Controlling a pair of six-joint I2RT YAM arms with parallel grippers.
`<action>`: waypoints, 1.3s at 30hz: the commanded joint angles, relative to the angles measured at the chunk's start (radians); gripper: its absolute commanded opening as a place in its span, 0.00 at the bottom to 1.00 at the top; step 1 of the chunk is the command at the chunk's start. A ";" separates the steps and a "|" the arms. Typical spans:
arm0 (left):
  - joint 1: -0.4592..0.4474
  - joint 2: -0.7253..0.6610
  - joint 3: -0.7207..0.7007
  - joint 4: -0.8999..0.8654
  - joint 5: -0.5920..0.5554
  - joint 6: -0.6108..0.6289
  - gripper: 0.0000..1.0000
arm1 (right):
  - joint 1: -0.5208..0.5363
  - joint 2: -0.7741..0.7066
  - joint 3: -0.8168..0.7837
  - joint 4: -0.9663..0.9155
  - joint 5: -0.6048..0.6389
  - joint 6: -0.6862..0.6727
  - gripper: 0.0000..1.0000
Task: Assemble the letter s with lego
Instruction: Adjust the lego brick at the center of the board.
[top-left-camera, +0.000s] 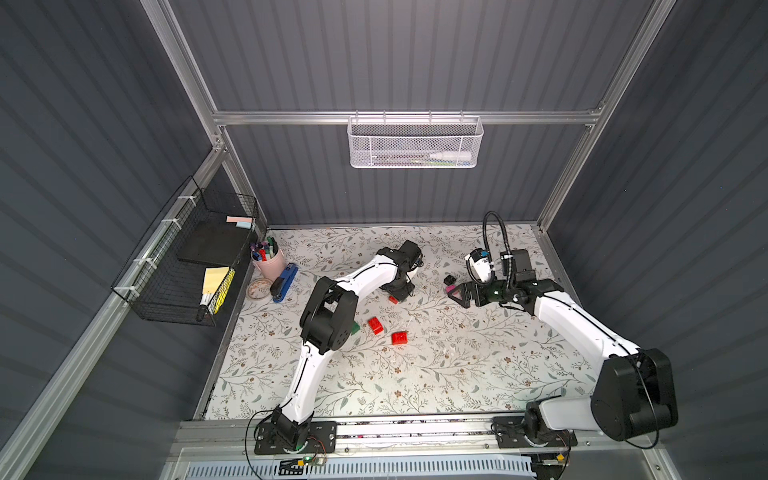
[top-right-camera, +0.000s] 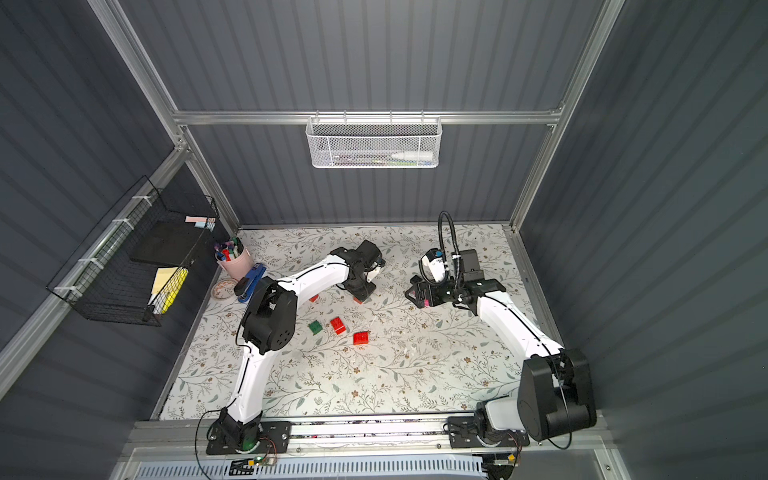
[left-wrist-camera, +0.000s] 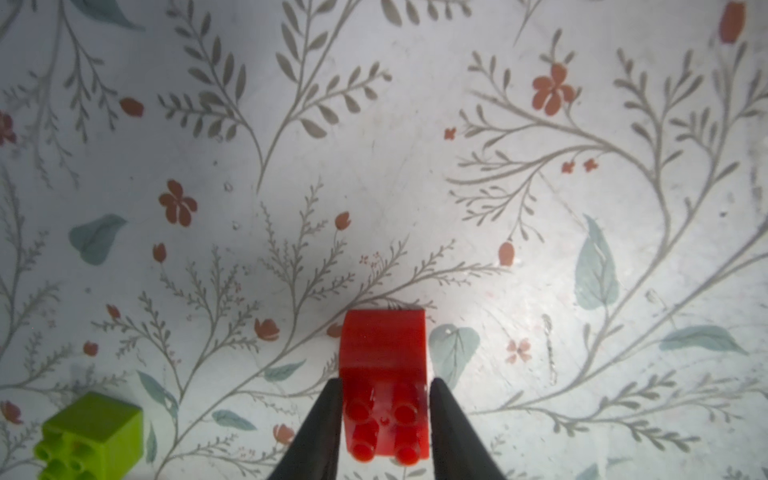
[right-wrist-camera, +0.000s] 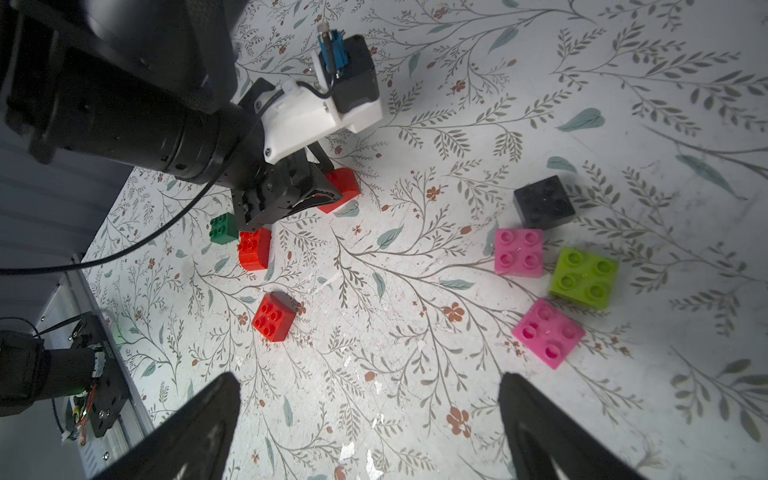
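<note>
The curved red brick (left-wrist-camera: 382, 345) sits between the fingers of the left claw (left-wrist-camera: 385, 386), which pinches it by its two flat sides, studs toward the wrist camera. It is about midway across the desk (top-left-camera: 457, 374), nearer the far edge than the near one. Whether it rests on the surface or hangs just clear, I cannot tell. A lime green brick (left-wrist-camera: 89, 436) lies on its side near by.

Toward the near edge lie a second curved red brick (right-wrist-camera: 254, 249), a square red brick (right-wrist-camera: 273, 316) and a dark green brick (right-wrist-camera: 223, 228). Further toward the right edge, a black brick (right-wrist-camera: 544, 201), a pink brick (right-wrist-camera: 519, 251), a second pink brick (right-wrist-camera: 548, 332) and a second lime green brick (right-wrist-camera: 584, 278) lie close together, none joined. The right claw (right-wrist-camera: 370, 415) hangs over bare desk beside them, spread wide and empty.

No part of the S looks built, so this is probably the first pick. The next move calls for a straight lift with the brick kept level. It then needs carrying to an open patch or onto a partner brick, studs lined up before pressing.
</note>
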 joint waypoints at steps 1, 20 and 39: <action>-0.006 0.033 0.025 -0.066 -0.017 -0.053 0.41 | -0.004 -0.010 -0.005 0.001 -0.007 -0.012 0.99; -0.005 0.072 0.099 -0.163 -0.109 -0.323 0.16 | -0.033 -0.003 -0.010 0.017 -0.039 0.006 0.99; -0.017 0.110 0.126 -0.304 -0.152 -1.232 0.24 | -0.041 0.024 -0.020 0.074 -0.113 0.073 0.99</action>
